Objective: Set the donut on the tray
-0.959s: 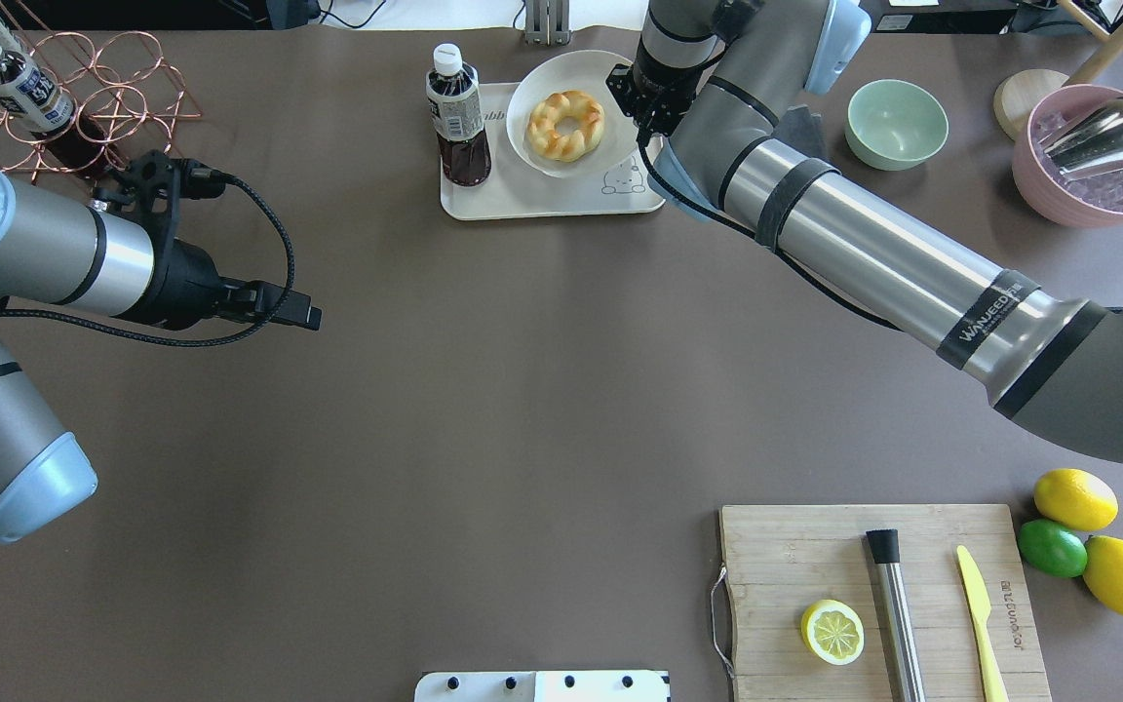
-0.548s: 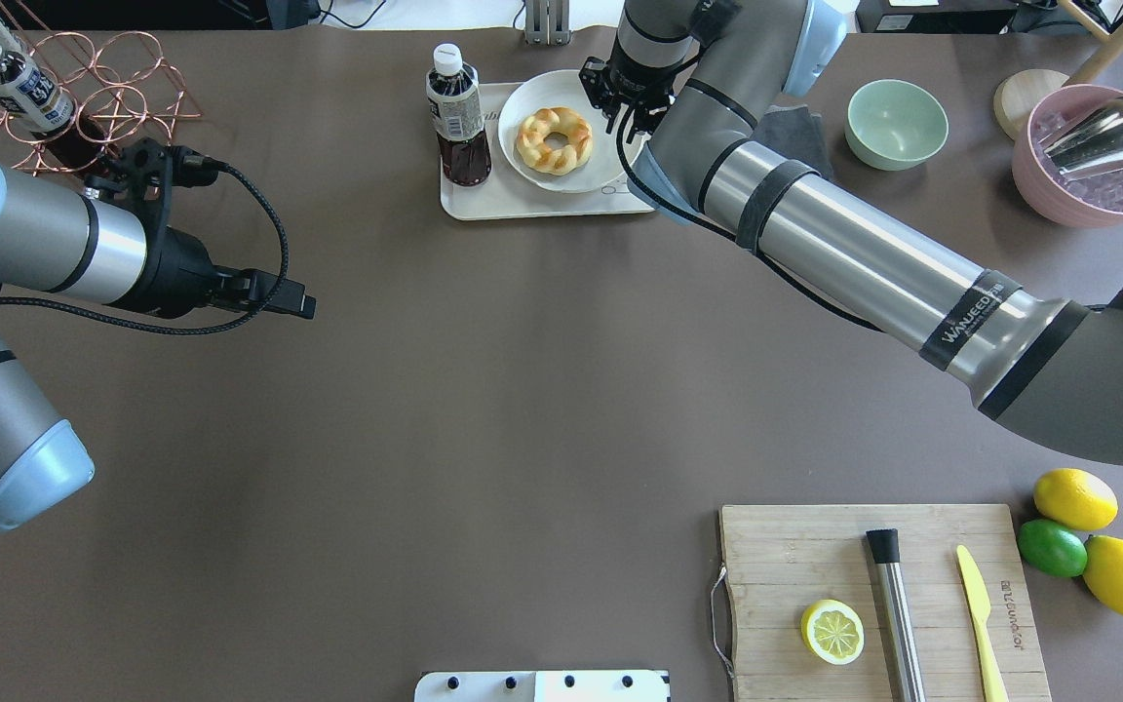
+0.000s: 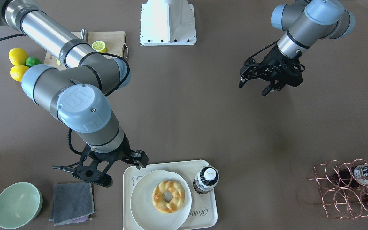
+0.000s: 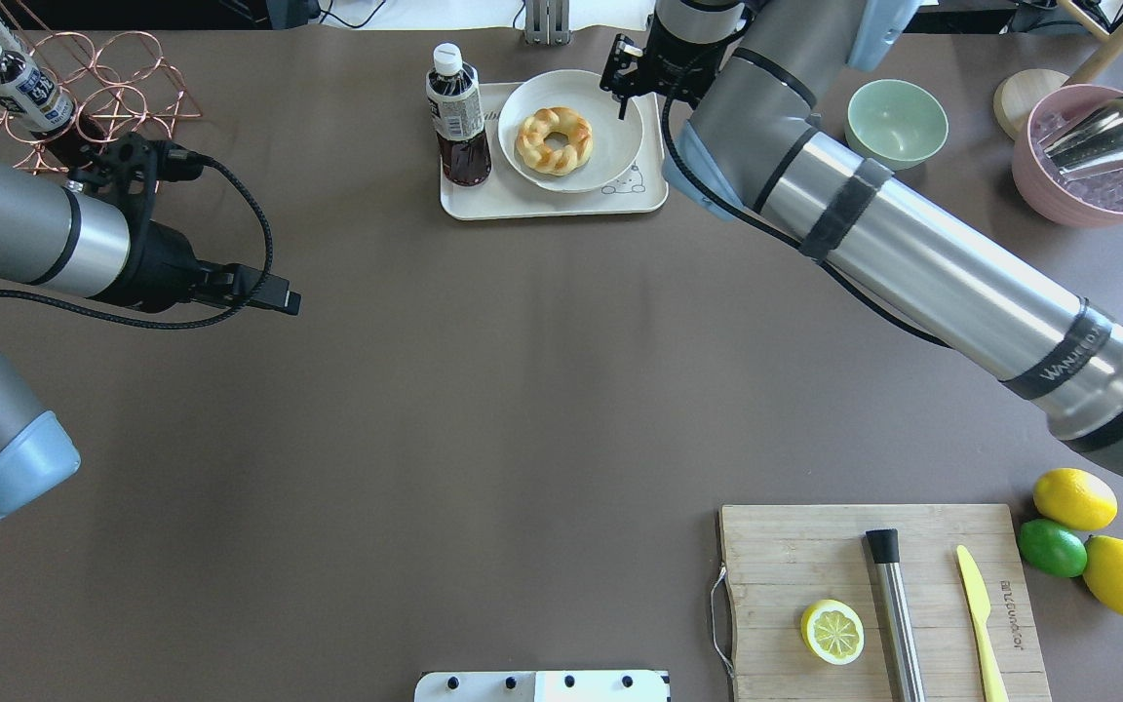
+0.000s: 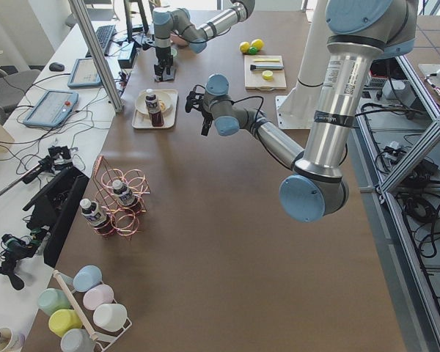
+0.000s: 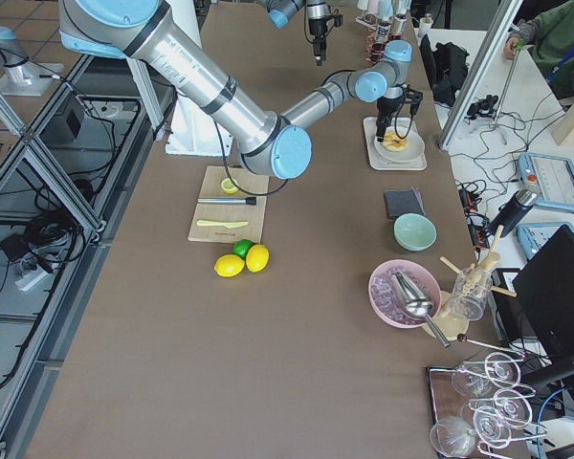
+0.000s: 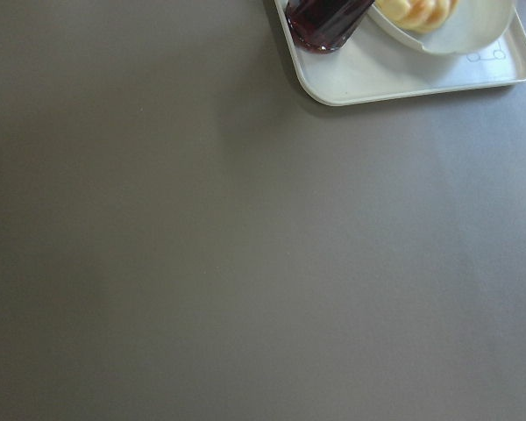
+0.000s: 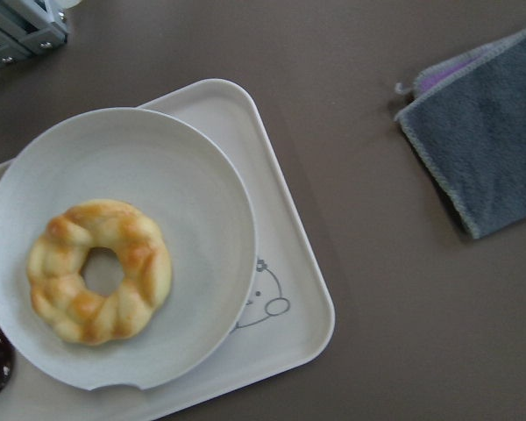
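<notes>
golden-yellow with browner glazed patches, the donut lies flat in the middle of a round off-white plate. the plate sits on the cream tray, at the end of the tray that carries the bear drawing. in the right wrist view the plate's rim shows a small notch on its near edge. at the tray's other end an upright bottle of dark drink stands just beside the plate. nothing touches the donut.

the right gripper hangs over the tray's bear corner, between the tray and a folded grey cloth that lies on the brown surface. its fingers are spread apart and hold nothing. a pale green bowl sits on the far side of the cloth from the tray.

the left gripper is raised over bare surface, well apart from the tray, and its fingers are also apart and empty. its wrist camera catches only one corner of the tray, with the bottle's base and an edge of the plate.
</notes>
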Tool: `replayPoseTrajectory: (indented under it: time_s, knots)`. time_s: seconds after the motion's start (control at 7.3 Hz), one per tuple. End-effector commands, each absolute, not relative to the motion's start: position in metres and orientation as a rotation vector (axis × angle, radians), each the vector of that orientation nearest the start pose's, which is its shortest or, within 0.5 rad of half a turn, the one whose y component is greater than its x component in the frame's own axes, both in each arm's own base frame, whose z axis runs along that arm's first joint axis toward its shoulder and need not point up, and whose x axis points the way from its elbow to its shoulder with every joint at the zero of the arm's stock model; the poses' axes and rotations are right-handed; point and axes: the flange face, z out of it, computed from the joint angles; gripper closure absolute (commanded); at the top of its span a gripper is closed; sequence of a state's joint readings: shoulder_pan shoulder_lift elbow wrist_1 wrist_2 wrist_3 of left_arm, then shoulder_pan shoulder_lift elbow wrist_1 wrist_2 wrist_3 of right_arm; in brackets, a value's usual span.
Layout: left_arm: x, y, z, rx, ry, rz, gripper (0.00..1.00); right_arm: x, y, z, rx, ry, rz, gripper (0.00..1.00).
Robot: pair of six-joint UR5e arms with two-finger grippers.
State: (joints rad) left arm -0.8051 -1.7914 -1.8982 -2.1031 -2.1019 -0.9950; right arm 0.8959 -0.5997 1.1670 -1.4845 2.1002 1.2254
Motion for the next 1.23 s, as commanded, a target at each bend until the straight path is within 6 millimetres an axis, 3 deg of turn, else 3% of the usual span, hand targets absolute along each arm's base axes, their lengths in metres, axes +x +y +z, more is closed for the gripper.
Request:
replayPoseTrajectory:
  time_s: [0.0, 0.27, 0.55, 0.82, 0.96, 1.1]
  knots:
    - [0.24, -0.473, 0.399, 0.292, 1.04, 0.142, 0.02, -0.358, -0.64, 0.258, 0.011, -0.754, 0.185, 0.0]
    - [0.14, -0.496, 0.476, 0.323, 0.984, 0.193, 0.01, -0.264, -0.603, 0.327, 0.104, -0.737, 0.05, 0.0]
    - [0.051, -0.517, 0.545, 0.362, 0.96, 0.224, 0.01, -0.153, -0.562, 0.417, 0.07, -0.751, 0.018, 0.0]
    - [-0.021, -0.52, 0.606, 0.289, 0.852, 0.198, 0.01, -0.048, -0.503, 0.547, 0.049, -0.66, -0.167, 0.0]
    - [-0.047, -0.516, 0.631, 0.204, 0.706, 0.212, 0.01, 0.002, -0.488, 0.59, 0.033, -0.641, -0.179, 0.0]
    - [-0.062, -0.518, 0.639, 0.143, 0.612, 0.231, 0.01, 0.043, -0.474, 0.624, 0.025, -0.617, -0.179, 0.0]
